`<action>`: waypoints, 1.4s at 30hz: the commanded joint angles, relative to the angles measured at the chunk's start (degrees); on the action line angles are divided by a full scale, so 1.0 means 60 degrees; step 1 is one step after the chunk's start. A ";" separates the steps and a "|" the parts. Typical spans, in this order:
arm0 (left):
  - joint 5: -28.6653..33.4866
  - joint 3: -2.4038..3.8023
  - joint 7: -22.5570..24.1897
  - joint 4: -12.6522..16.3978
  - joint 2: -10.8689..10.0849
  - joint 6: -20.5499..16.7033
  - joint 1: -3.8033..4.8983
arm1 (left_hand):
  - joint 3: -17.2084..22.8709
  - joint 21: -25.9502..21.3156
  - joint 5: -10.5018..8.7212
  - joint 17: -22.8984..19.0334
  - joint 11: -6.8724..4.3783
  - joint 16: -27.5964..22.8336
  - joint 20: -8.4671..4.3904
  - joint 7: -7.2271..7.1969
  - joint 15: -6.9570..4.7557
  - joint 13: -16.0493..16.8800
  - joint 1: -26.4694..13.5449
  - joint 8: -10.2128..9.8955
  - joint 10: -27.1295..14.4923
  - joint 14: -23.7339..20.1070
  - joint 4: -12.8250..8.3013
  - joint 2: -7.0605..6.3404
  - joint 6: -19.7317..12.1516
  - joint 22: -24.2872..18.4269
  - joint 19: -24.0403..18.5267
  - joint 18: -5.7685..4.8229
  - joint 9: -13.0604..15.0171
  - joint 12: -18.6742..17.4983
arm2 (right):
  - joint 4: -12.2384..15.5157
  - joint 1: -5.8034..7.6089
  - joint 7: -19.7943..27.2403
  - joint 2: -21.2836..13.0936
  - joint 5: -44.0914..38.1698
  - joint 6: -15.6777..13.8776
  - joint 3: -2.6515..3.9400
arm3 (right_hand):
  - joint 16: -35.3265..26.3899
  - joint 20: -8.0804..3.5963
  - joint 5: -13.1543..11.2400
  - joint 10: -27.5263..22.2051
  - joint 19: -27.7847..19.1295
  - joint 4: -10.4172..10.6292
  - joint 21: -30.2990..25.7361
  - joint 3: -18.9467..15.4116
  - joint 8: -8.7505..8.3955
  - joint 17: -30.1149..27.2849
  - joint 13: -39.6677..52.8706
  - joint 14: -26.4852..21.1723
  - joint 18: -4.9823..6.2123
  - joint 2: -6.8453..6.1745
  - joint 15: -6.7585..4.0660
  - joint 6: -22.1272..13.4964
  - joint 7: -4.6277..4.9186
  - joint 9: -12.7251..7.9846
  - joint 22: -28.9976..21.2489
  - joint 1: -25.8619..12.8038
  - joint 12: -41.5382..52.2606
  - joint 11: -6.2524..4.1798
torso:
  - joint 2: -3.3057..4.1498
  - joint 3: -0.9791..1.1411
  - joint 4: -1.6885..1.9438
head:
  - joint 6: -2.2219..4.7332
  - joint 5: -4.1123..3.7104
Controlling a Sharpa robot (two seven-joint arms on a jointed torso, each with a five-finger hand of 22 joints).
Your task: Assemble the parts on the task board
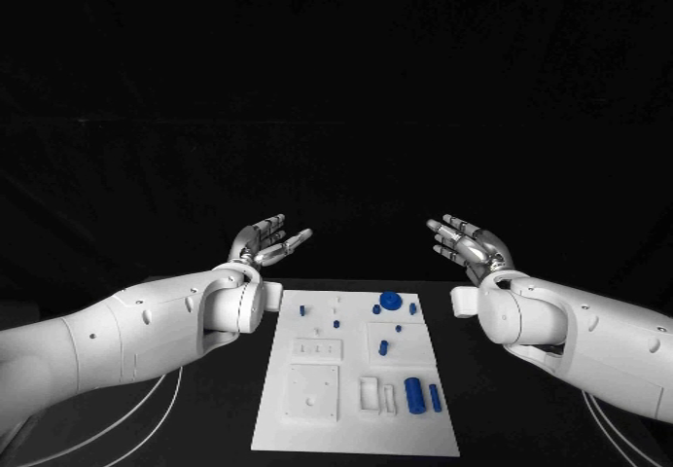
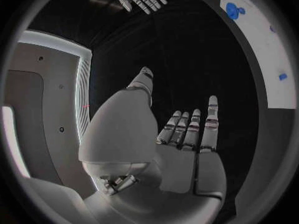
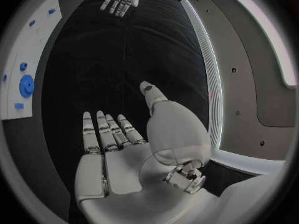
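Observation:
The white task board (image 1: 316, 428) lies flat in the middle of the table, between my two arms. Several blue parts sit on it: a round disc (image 1: 390, 300) at the far edge, small pegs (image 1: 336, 324) around the centre, and two cylinders lying flat near the right edge. My left hand (image 1: 269, 240) is raised beyond the board's far left corner, fingers spread, holding nothing. My right hand (image 1: 470, 244) is raised beyond the far right corner, also spread and empty. The left wrist view shows the left hand (image 2: 187, 134) with its fingers apart; the right wrist view shows the same of the right hand (image 3: 118, 134).
The black table (image 1: 168, 428) surrounds the board. White cables (image 1: 140, 418) curve along the table at both sides. The board's edge with blue parts (image 2: 233, 9) appears in the left wrist view, and the blue disc (image 3: 26, 84) in the right wrist view.

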 commanded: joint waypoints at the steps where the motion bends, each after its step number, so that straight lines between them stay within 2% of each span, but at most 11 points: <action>1: 0.0107 -0.0170 -0.0707 -0.0497 0.0216 0.1273 0.0241 | 0.0049 0.0098 0.0010 0.0038 0.0152 0.0090 0.0092 0.0146 -0.0001 0.0037 0.0620 0.0083 0.0563 0.0463 0.0105 -0.0007 0.0432 0.0058 0.0606 0.0248 0.0035 0.0087 | -0.0436 0.0067 -0.1228 0.0012 -0.0699 0.2287 0.0106 | 0.0094 -0.0045 -0.0574 0.1590 0.1076 -0.0862 0.0183 -0.0018 0.0130 0.0073 0.0085 0.1346 0.0211 -0.0021 0.0129 0.1589 0.0220 0.0086 0.0089 0.1310 0.0123 -0.0006 | -0.0002 -0.0008 0.0000 | 0.0000 0.0001; 12: 0.0129 -0.0368 -0.0894 -0.0931 0.0400 0.1575 0.0467 | 0.0342 0.0444 0.0007 0.0189 0.0609 0.0272 -0.0345 0.0580 0.0338 0.0150 0.0202 0.0208 0.3234 0.3737 -0.0979 0.0823 0.2321 0.0144 0.1717 0.0251 0.0131 0.0213 | -0.1185 0.0183 -0.2040 0.0020 -0.1049 0.3691 0.0326 | 0.0231 -0.0975 -0.0335 0.5025 0.4248 -0.1804 0.0649 0.0413 0.0265 0.0217 0.0220 0.5605 -0.0499 0.0070 -0.0248 0.5020 0.0149 0.0235 0.0243 0.1167 0.0261 -0.0192 | -0.0002 -0.0008 0.0000 | 0.0000 0.0001; 13: 0.0129 -0.0368 -0.0894 -0.0931 0.0400 0.1575 0.0467 | 0.0335 0.0524 0.0024 0.0234 0.0673 0.0380 -0.0501 0.0648 0.0348 0.0186 0.0131 0.0245 0.4136 0.4630 -0.1175 0.0962 0.2770 0.0166 0.1874 0.0123 0.0156 0.0280 | -0.1191 0.0184 -0.2047 0.0020 -0.1052 0.3702 0.0327 | 0.0328 -0.1108 -0.0448 0.5790 0.4672 -0.1915 0.0805 0.0575 0.0345 0.0245 0.0247 0.6029 -0.0430 0.0083 -0.0423 0.5701 0.0113 0.0290 0.0300 0.1280 0.0300 -0.0305 | -0.0002 -0.0008 0.0000 | 0.0000 0.0001; 14: -0.0121 -0.0363 -0.0837 -0.0874 0.0244 0.1972 0.0482 | 0.0287 0.0628 0.0019 0.0231 0.0659 0.0418 -0.0657 0.0701 0.0282 0.0228 0.0039 0.0270 0.5188 0.4908 -0.1428 0.1119 0.3262 0.0192 0.2068 -0.0020 0.0175 0.0314 | -0.1599 0.0170 -0.1722 0.0182 -0.5744 0.2448 0.0332 | 0.0377 -0.1294 -0.0617 0.6202 0.5113 -0.1958 0.0993 0.0841 0.0365 0.0260 0.0250 0.6584 -0.0373 0.0021 -0.0663 0.6047 0.0049 0.0314 0.0342 0.1388 0.0298 -0.0439 | -0.0001 -0.0013 -0.0002 | -0.0228 0.0041; 17: -0.0252 -0.0363 -0.0867 -0.0767 0.0152 0.2001 0.0503 | 0.0176 0.1090 0.0050 0.0334 0.0438 0.0789 -0.1168 0.0553 -0.0073 0.0237 -0.0127 0.0474 0.6147 0.6157 -0.2044 0.1502 0.4914 0.0343 0.2869 -0.0279 0.0267 0.0441 | -0.1696 0.0170 -0.1777 0.0277 -0.6936 0.2264 0.0334 | 0.0423 -0.1733 -0.0814 0.6568 0.6008 -0.1949 0.1296 0.1616 0.0349 0.0319 0.0260 0.7692 -0.0414 -0.0264 -0.1058 0.6395 -0.0001 0.0317 0.0358 0.1342 0.0312 -0.0598 | 0.0022 -0.0011 -0.0001 | -0.0230 0.0070; 18: -0.0308 -0.0363 -0.0880 -0.0716 0.0113 0.2024 0.0517 | 0.0061 0.1172 0.0046 0.0242 0.0392 0.0727 -0.1426 0.0527 -0.0159 0.0238 -0.0274 0.0411 0.6346 0.6330 -0.2396 0.1705 0.5019 0.0343 0.2977 -0.0627 0.0252 0.0298 | -0.1732 0.0171 -0.1798 0.0311 -0.7387 0.2240 0.0335 | 0.0558 -0.1876 -0.0859 0.6755 0.6404 -0.1952 0.1503 0.1682 0.0380 0.0381 0.0263 0.8136 -0.0351 -0.0316 -0.1249 0.6531 -0.0039 0.0335 0.0436 0.1364 0.0318 -0.0689 | 0.0038 -0.0014 0.0004 | -0.0215 0.0078; 20: -0.0422 -0.0362 -0.0920 -0.0591 0.0023 0.2093 0.0548 | 0.0028 0.1341 0.0060 0.0296 0.0205 0.0920 -0.1622 0.0450 -0.0349 0.0238 -0.0297 0.0420 0.6842 0.6732 -0.2624 0.1829 0.5185 0.0395 0.3235 -0.0704 0.0263 0.0419 | -0.1807 0.0172 -0.1869 0.0387 -0.8281 0.2312 0.0341 | 0.0741 -0.2108 -0.0919 0.6913 0.7034 -0.1939 0.1853 0.1730 0.0381 0.0478 0.0257 0.8846 -0.0270 -0.0425 -0.1511 0.6714 -0.0097 0.0344 0.0570 0.1348 0.0299 -0.0795 | 0.0071 -0.0006 0.0012 | -0.0226 0.0074; 22: -0.0593 -0.0356 -0.0961 -0.0379 -0.0110 0.2209 0.0595 | -0.0009 0.1504 0.0141 0.0303 0.0096 0.1056 -0.1843 0.0402 -0.0480 0.0245 -0.0370 0.0381 0.7160 0.6947 -0.2962 0.2015 0.5321 0.0432 0.3382 -0.0886 0.0268 0.0398 | -0.1856 0.0180 -0.1977 0.0463 -0.9371 0.2423 0.0353 | 0.1918 -0.2569 -0.1049 0.7232 0.8698 -0.1929 0.2861 0.1506 0.0389 0.1013 0.0256 1.0068 0.0182 -0.0539 -0.1909 0.6996 -0.0228 0.0354 0.1018 0.1285 0.0296 -0.1009 | 0.0137 0.0007 0.0023 | -0.0136 0.0074; 23: -0.0665 -0.0353 -0.0974 -0.0267 -0.0174 0.2265 0.0625 | 0.0124 0.1750 0.1061 0.0372 -0.0049 0.1303 -0.2025 0.0353 -0.0695 0.0246 -0.0184 0.0469 0.7564 0.7399 -0.3111 0.2067 0.5551 0.0550 0.3728 -0.0796 0.0303 0.0485 | -0.1847 0.0184 -0.2038 0.0478 -0.9825 0.2453 0.0359 | 0.2585 -0.2520 -0.1037 0.7247 0.8749 -0.1913 0.2877 0.1486 0.0331 0.1322 0.0252 1.0046 0.0196 -0.0493 -0.1895 0.7038 -0.0215 0.0333 0.1025 0.1228 0.0284 -0.0993 | 0.0186 0.0011 0.0034 | -0.0092 0.0074; 25: -0.0767 -0.0349 -0.0991 -0.0022 -0.0314 0.2373 0.0696 | 0.0268 0.2025 0.1369 0.0375 -0.0118 0.1414 -0.2188 0.0314 -0.0807 0.0243 -0.0153 0.0411 0.7718 0.7614 -0.3263 0.2064 0.5628 0.0715 0.3841 -0.0854 0.0285 0.0337 | -0.1814 0.0201 -0.2160 0.0504 -1.0581 0.2449 0.0375 | 0.3901 -0.2506 -0.1033 0.7288 0.9224 -0.1917 0.3084 0.1330 0.0322 0.1931 0.0249 0.9993 0.0373 -0.0586 -0.1946 0.7094 -0.0271 0.0319 0.1119 0.1089 0.0275 -0.1032 | 0.0266 0.0015 0.0054 | -0.0045 0.0056; 42: -0.1079 -0.0306 -0.0968 0.1970 -0.1355 0.2767 0.1285 | 0.0584 0.3852 0.1155 0.0374 0.0019 0.1472 -0.2302 0.0386 -0.0862 0.0240 -0.0614 0.0341 0.7239 0.7871 -0.3956 0.1980 0.5450 0.2040 0.2790 -0.0881 0.0278 0.0315 | -0.1408 0.0413 -0.3681 0.0668 -1.4201 0.2428 0.0575 | 0.7896 -0.2930 0.0179 0.7596 1.0774 -0.1873 0.5214 0.2041 0.0319 0.3786 0.0266 0.9516 0.0578 -0.1048 -0.2028 0.6963 -0.0259 0.0318 0.2271 0.0284 0.0270 -0.1141 | 0.1211 -0.0081 0.0368 | 0.0449 -0.0187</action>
